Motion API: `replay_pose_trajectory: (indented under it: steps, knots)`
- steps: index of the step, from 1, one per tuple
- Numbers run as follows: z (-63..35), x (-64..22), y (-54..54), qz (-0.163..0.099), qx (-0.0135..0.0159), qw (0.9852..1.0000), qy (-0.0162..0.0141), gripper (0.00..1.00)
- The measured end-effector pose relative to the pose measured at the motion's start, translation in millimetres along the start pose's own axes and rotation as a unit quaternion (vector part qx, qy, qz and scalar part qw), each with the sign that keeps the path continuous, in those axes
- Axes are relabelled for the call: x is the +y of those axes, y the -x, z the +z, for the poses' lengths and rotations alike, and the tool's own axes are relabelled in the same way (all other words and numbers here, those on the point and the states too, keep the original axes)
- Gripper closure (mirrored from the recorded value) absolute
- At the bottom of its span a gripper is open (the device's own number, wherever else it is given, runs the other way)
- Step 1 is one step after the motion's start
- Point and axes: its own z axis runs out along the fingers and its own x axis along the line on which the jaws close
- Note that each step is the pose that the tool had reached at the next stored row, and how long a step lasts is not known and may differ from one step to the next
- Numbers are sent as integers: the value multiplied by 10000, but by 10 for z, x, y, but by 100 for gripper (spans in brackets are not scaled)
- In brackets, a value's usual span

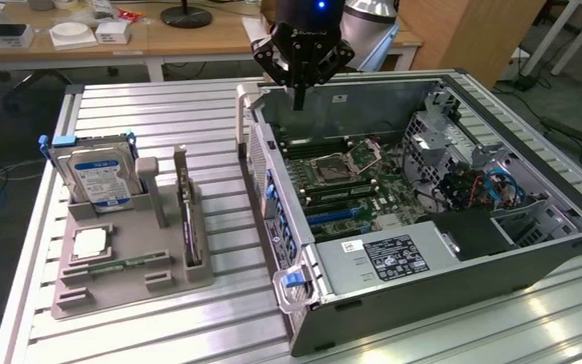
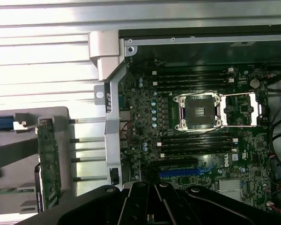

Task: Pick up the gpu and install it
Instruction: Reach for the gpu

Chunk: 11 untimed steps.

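Note:
The gpu [image 1: 185, 221] is a thin dark card standing on edge in a slot of the grey holder tray [image 1: 89, 292], on the exterior view's left; the wrist view shows its greenish board [image 2: 49, 164] from above. My gripper [image 1: 298, 98] hangs over the inside of the open computer case [image 1: 453, 277], well away from the card. Its fingers are shut together with nothing between them. In the wrist view my gripper [image 2: 152, 206] sits over the motherboard [image 2: 196, 140], by the blue expansion slot [image 2: 178, 172].
The tray also holds an upright silver hard drive with a blue label [image 1: 94, 174], a processor [image 1: 91, 243] and a flat memory stick [image 1: 119, 265]. The case lies on its side on a slatted metal table [image 1: 160, 114]. Desks and cables stand behind.

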Motion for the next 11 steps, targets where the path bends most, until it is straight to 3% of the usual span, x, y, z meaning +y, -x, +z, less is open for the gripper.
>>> replay_pose_trajectory:
  steps: [11]
  knots:
    - [-2, -5, -62, 0, 0, 10000, 0, 90]
